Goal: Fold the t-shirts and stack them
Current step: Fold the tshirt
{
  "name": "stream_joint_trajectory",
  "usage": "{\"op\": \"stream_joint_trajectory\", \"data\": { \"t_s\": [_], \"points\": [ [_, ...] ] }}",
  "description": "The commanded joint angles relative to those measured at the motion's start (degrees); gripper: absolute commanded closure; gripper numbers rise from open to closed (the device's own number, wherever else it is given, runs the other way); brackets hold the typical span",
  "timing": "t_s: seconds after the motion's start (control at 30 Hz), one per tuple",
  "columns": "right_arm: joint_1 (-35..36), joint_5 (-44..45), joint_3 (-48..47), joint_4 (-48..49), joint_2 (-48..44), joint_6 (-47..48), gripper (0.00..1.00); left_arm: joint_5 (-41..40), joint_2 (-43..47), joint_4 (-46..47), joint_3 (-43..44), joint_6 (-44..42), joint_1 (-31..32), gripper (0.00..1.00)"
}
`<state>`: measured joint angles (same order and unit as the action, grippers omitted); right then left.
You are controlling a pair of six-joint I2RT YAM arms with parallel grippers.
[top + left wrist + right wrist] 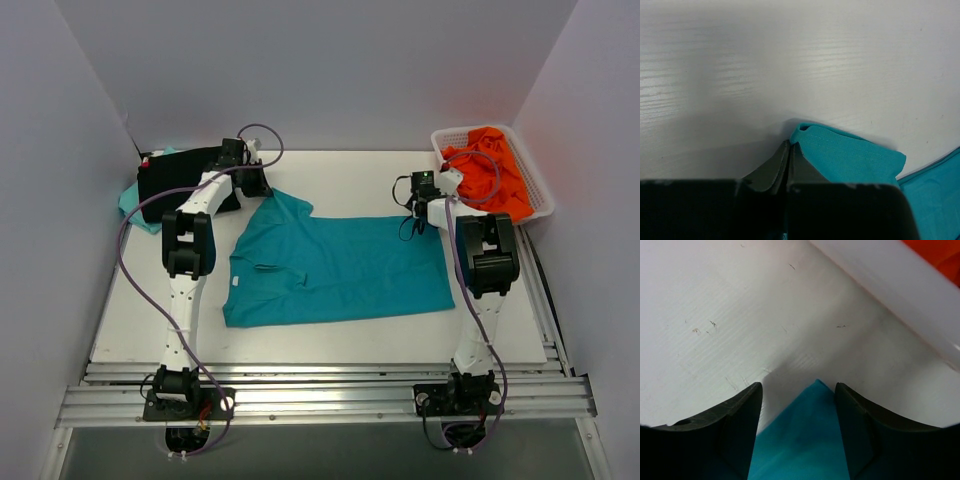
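A teal t-shirt lies spread across the middle of the table. My left gripper is at its far left corner, jaws shut on the raised cloth tip; in the left wrist view the left gripper pinches that edge. My right gripper is at the shirt's far right corner. In the right wrist view the right gripper stands open, with the teal corner lying flat between the fingers and a gap on either side. A black t-shirt lies on another teal one at the far left.
A white mesh basket holding orange t-shirts stands at the far right, just beyond the right gripper; its rim and the orange cloth show in the right wrist view. White walls enclose the table on three sides.
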<state>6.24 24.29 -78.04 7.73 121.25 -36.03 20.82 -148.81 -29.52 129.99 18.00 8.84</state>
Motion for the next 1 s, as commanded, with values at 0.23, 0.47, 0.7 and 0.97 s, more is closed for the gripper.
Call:
{"op": "stream_joint_trajectory", "data": {
  "t_s": [0.23, 0.47, 0.7, 0.97],
  "points": [
    [-4.2, -4.9, -2.3, -4.2, 3.5, -1.7, 0.72, -1.5, 1.9, -0.9, -1.1, -0.3, -0.7, 0.98],
    [-4.6, -6.0, -2.3, -4.0, 3.7, -1.5, 0.98, -1.3, 1.9, -1.1, -0.9, -0.3, -0.7, 0.98],
    [-4.7, -6.4, -1.1, -2.8, 2.9, -1.5, 1.00, -1.1, 3.0, -0.5, -1.7, -0.2, -0.8, 0.98],
    [-4.5, -7.9, -1.7, -2.1, 1.0, -1.8, 1.00, -3.4, 11.0, 3.4, -10.4, -1.1, -0.8, 0.98]
  ]
}}
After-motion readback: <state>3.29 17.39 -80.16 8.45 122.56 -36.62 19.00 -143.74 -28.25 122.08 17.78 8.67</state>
